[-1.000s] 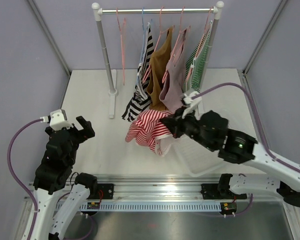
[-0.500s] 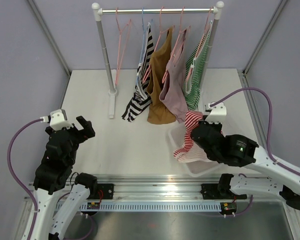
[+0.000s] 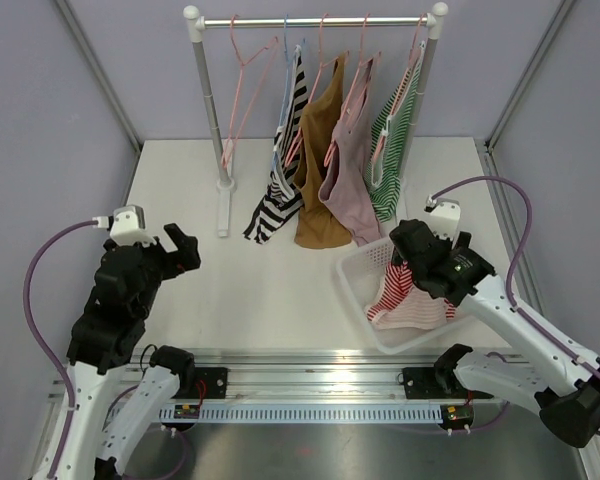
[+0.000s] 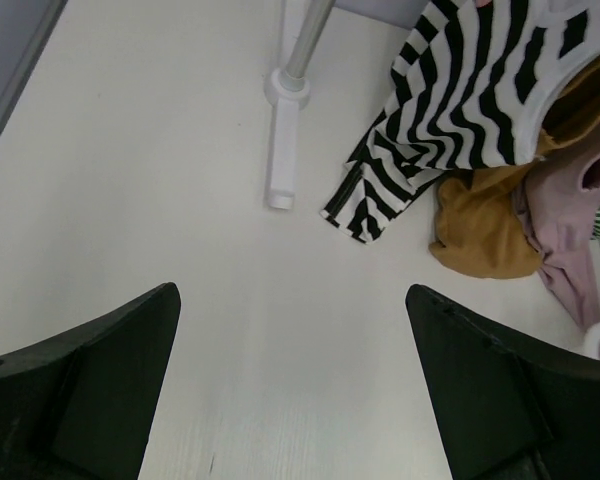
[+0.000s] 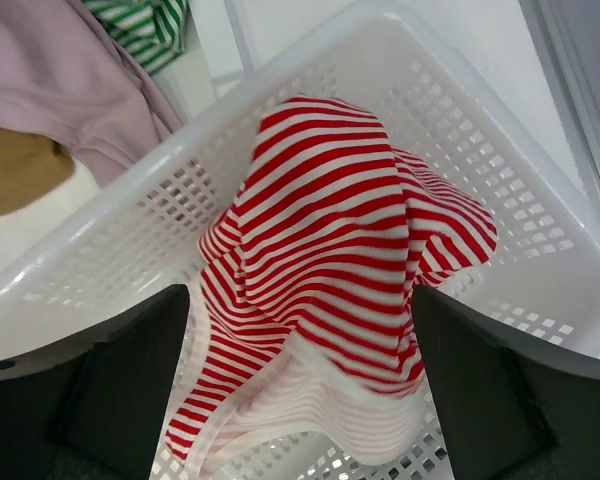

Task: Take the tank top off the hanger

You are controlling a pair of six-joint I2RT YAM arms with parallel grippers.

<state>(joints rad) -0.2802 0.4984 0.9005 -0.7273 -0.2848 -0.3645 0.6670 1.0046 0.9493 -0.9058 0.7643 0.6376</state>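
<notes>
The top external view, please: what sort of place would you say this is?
Probably a robotics lab test cell, not a home: bare grey panel walls, a small clothes rack of tank tops on a white table, and a metal rail along the near edge.

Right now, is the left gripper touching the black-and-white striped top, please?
Apart: the left wrist view shows bare table between the left gripper and the black-and-white striped top.

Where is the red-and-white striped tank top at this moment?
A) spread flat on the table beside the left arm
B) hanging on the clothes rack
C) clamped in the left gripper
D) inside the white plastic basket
D: the red-and-white striped tank top lies crumpled inside the white perforated plastic basket, with the basket's walls around it.
</notes>
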